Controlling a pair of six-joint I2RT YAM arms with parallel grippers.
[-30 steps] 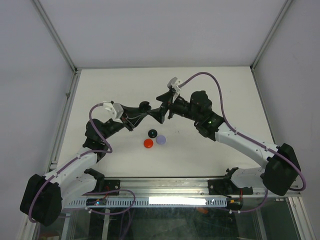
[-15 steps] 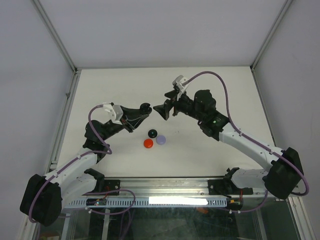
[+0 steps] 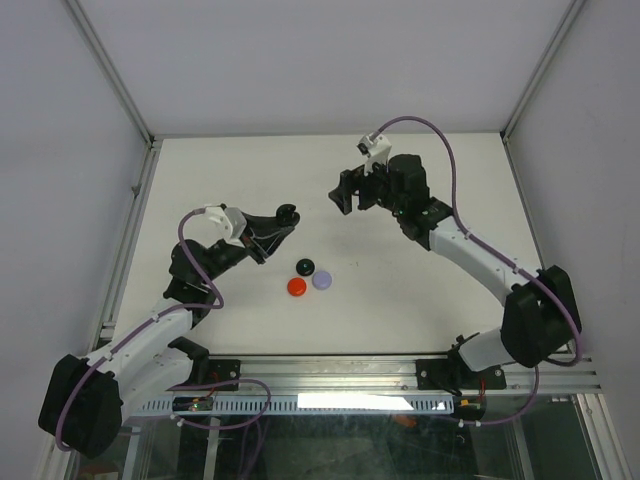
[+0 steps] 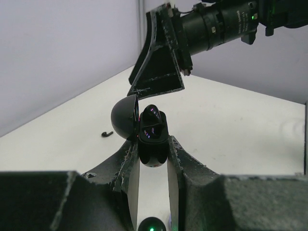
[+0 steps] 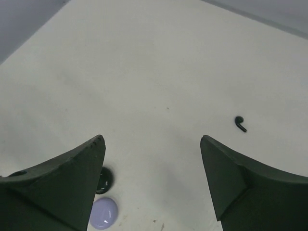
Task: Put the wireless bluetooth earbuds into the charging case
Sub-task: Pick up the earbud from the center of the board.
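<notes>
Above the white table (image 3: 200, 170), your left gripper (image 4: 153, 151) is clamped on the black charging case (image 4: 153, 137), whose lid stands open. Just beyond the case, your right gripper (image 3: 346, 190) hangs with its jaws wide apart, holding nothing. One black earbud (image 5: 239, 122) lies loose on the table, past the case's lid side. A black disc (image 3: 305, 266), red disc (image 3: 296, 286) and lilac disc (image 3: 322, 280) cluster nearer the bases than the case.

Black disc (image 5: 107, 180) half hidden behind right claw (image 5: 151, 138); charging case (image 4: 153, 144) contents maybe unclear.
</notes>
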